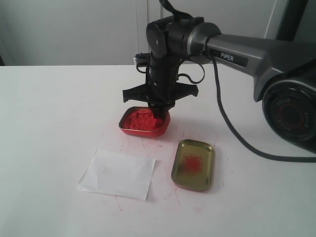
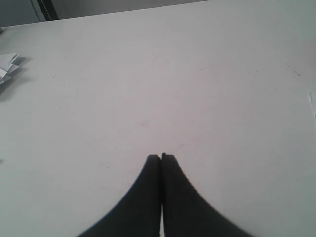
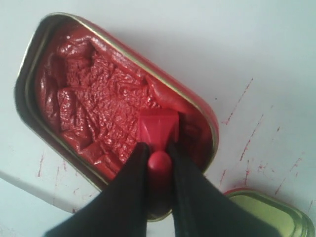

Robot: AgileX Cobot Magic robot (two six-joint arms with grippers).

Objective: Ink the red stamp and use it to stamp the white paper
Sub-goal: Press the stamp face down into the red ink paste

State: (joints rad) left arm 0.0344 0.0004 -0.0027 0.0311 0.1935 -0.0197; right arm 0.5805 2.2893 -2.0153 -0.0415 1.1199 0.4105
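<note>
Now the right hand (image 3: 157,148) grasps the stamp (image 3: 158,127) by its handle, base sitting in the paste of the tin (image 1: 140,133). The left hand (image 2: 161,157), clenched and empty, hovers over the bench (image 1: 49,108). The paper (image 1: 118,174) lies near the tin. Likely risks: sticky paste lifts the tin, or excess paste blots the print.

A robot test lab, it seems — a bare white surface (image 1: 49,123) against plain pale walls (image 1: 64,29), a grey arm (image 1: 247,59) with its cable (image 1: 222,113) at 3 o'clock.
</note>
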